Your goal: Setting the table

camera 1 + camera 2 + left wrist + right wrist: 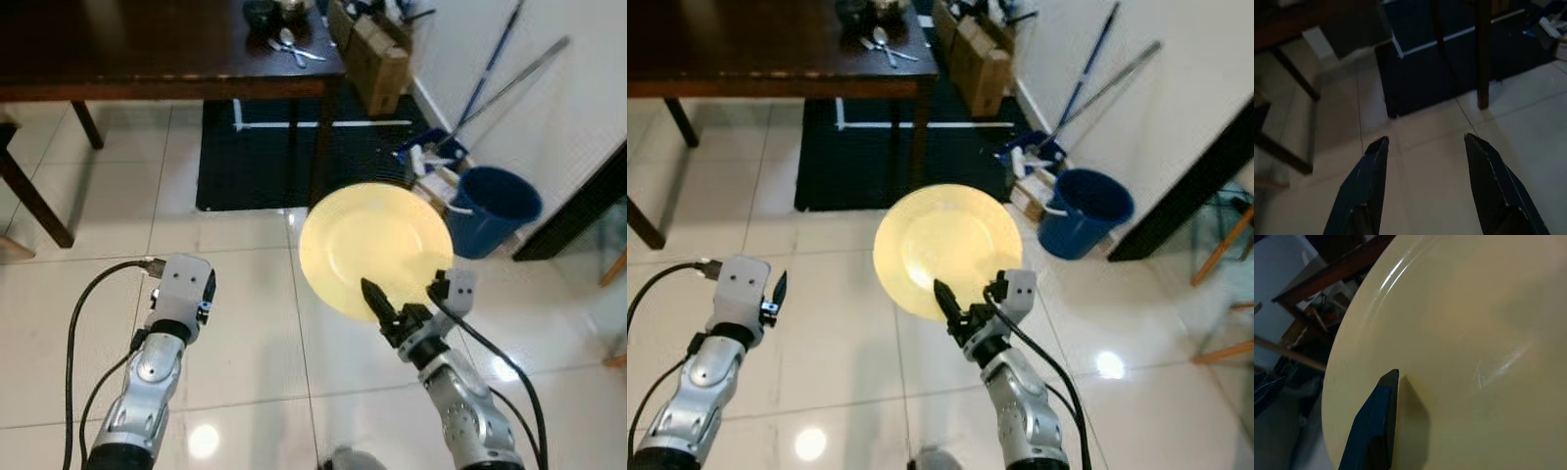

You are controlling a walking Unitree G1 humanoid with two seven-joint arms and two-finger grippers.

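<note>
Here the right gripper sits in the lower middle of the left eye view, closed on the near edge of a pale yellow plate. One black finger lies flat across the plate's upper face in the right wrist view; the other finger is hidden under the plate. The plate is held in the air above the white tiled floor, roughly level, at the centre of the frame, in front of the table and apart from it.

The left gripper hangs at the lower left of the head views, holding nothing. In the left wrist view its two fingers stand wide apart, with bare tiles between them.

A dark wooden table fills the upper left of the left eye view. Near its right corner lie some spoons, and just beyond them, at the top edge, sit dark bowl-like items too small to tell. Under the table's right end a black mat with white lines covers the floor. At the upper right, a cardboard box stands against the wall, with long mop handles leaning beside it. A blue bucket stands at the right, just past the plate's edge in the frame.
</note>
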